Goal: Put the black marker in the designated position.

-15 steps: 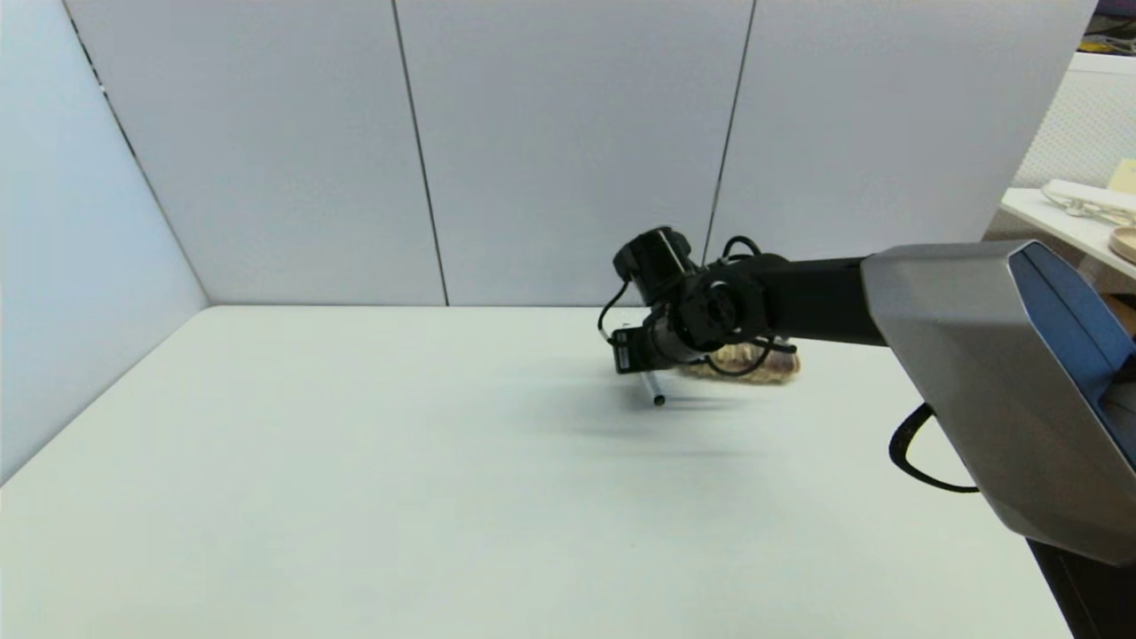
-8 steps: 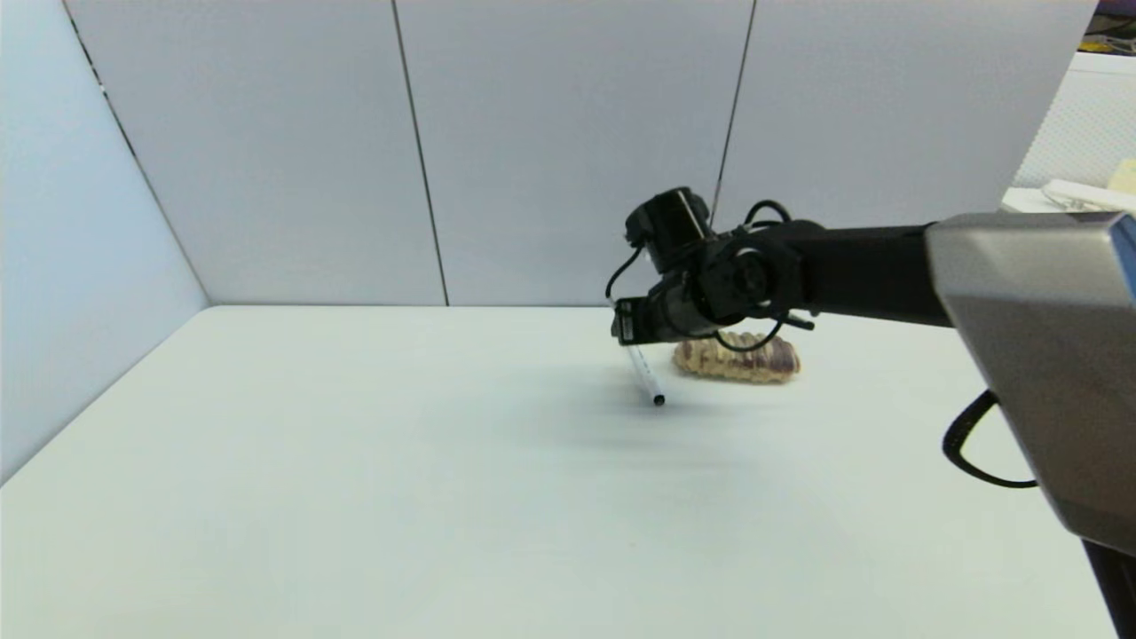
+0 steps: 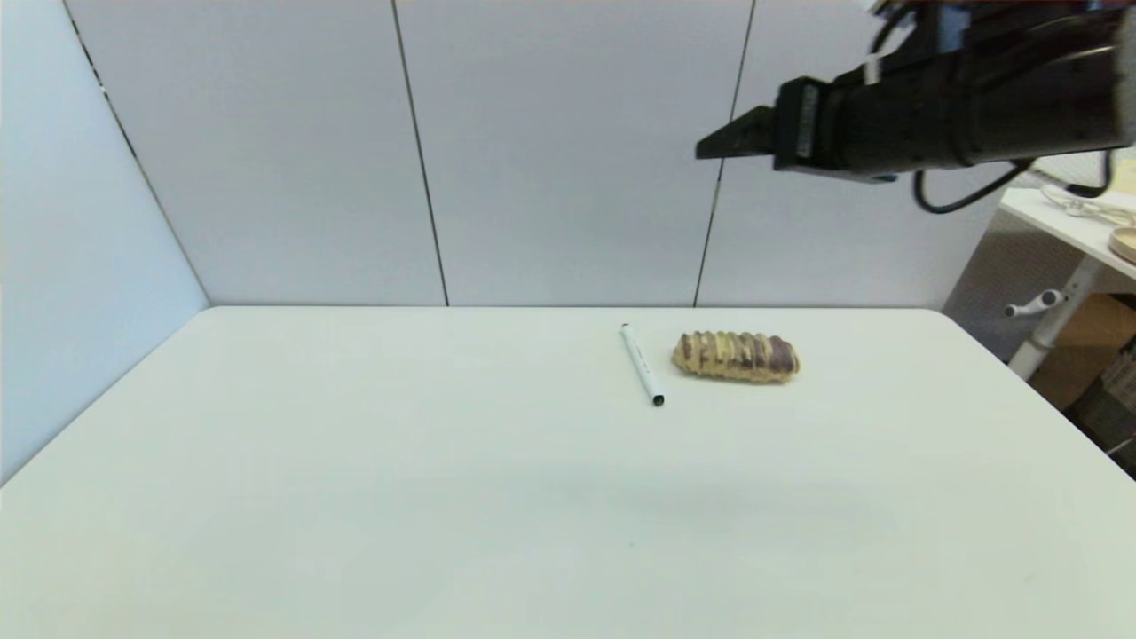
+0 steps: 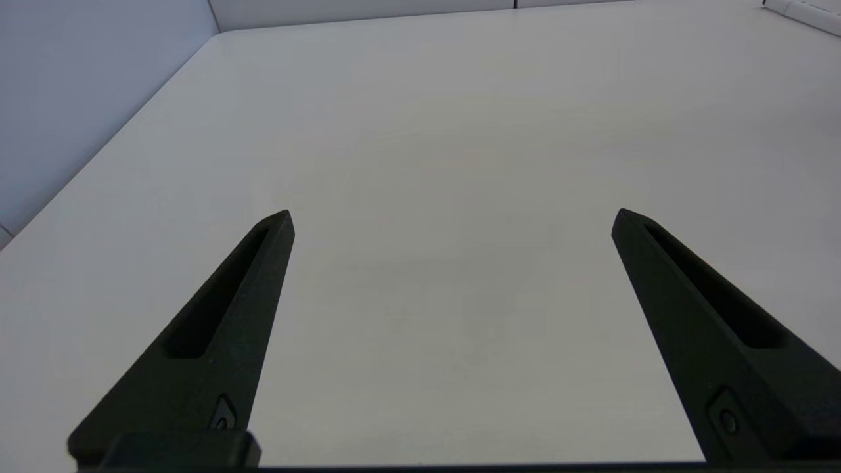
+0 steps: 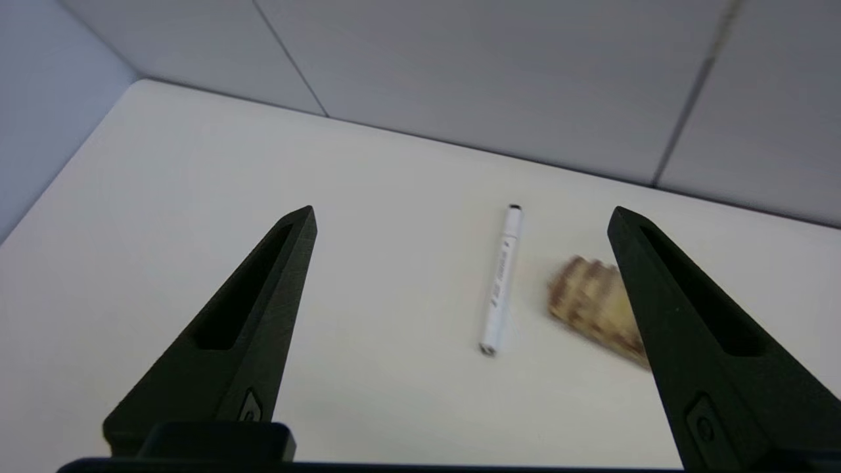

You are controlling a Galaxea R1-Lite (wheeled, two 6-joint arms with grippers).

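Head view, white table [image 3: 355,497], grey panel walls [image 3: 568,151]

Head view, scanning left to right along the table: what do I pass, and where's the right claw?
Bare white table → black marker lying flat → bread loaf just right of it, apart. The right claw hangs open high above them; the left claw is open, out of the head view.

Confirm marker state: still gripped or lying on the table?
Lying flat on the table. The black marker rests beside the bread loaf, apart from it; the right hand is open, raised well above it.
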